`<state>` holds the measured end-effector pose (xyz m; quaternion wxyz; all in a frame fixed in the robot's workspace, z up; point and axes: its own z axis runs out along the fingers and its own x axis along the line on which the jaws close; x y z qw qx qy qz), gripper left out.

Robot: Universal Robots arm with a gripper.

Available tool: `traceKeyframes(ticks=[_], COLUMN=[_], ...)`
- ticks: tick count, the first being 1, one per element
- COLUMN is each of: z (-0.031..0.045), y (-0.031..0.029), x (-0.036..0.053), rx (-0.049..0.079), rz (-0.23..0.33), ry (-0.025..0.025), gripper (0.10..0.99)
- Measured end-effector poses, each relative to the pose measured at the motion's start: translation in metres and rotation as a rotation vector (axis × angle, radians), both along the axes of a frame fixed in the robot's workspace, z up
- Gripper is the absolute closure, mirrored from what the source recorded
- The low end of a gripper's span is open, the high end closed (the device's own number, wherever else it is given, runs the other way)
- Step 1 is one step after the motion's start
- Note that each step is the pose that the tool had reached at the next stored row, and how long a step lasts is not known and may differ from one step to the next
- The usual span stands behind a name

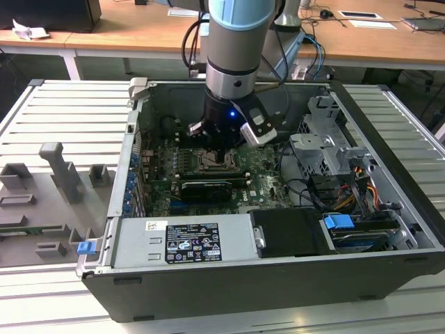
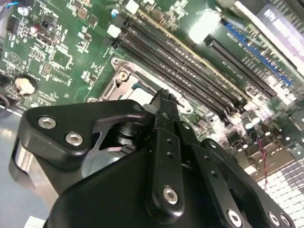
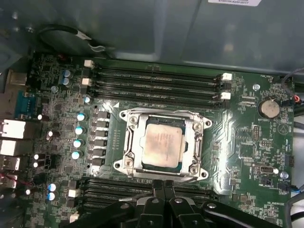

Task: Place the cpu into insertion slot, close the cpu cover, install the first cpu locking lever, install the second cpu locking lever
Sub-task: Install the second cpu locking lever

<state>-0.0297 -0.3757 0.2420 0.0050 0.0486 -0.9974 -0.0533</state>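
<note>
the cpu [image 3: 164, 146] lies in the slot [image 3: 127, 160] with the cover [image 3: 164, 114] down around it. the gripper [image 3: 164, 183] hovers at the socket's near edge, fingers together, holding nothing. levers look unfinished.

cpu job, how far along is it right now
Done: the pale silver square cpu sits in the silver-rimmed insertion slot, and the thin silver frame-shaped cpu cover appears to lie flat around it. In hand: the black gripper holds nothing and hangs at the slot's edge. Left: I cannot tell whether either locking lever is latched, so those two steps stay unconfirmed.
</note>
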Motion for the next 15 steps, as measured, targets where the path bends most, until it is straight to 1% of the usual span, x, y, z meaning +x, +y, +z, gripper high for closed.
traceKeyframes(ticks=[1,2,3,4,5,8,10,11,13,15], z=[-0.0001,-0.0003,-0.0006,-0.0036,-0.0061,-0.0125,-0.0186,-0.0216,-0.0224,-0.0229], y=[-0.0028,-0.0040,-0.0047,-0.0047,-0.0047,-0.0047,-0.0047,-0.0058,-0.0087,-0.0114], x=[-0.0012,-0.0044,-0.0104,-0.0171,-0.0191,-0.0211,-0.0230,-0.0253,-0.0284,-0.0317], rx=[0.005,0.010,0.015,0.018,0.018,0.018,0.018,0.023,0.041,0.063], rz=[0.000,0.000,0.000,0.000,0.000,0.000,0.000,0.000,0.000,0.000], ry=[0.0000,-0.0001,0.0000,0.0000,-0.0001,0.0000,0.0000,0.0001,-0.0001,0.0000], gripper=[0.980,0.980,0.980,0.980,0.980,0.980,0.980,0.980,0.980,0.980])
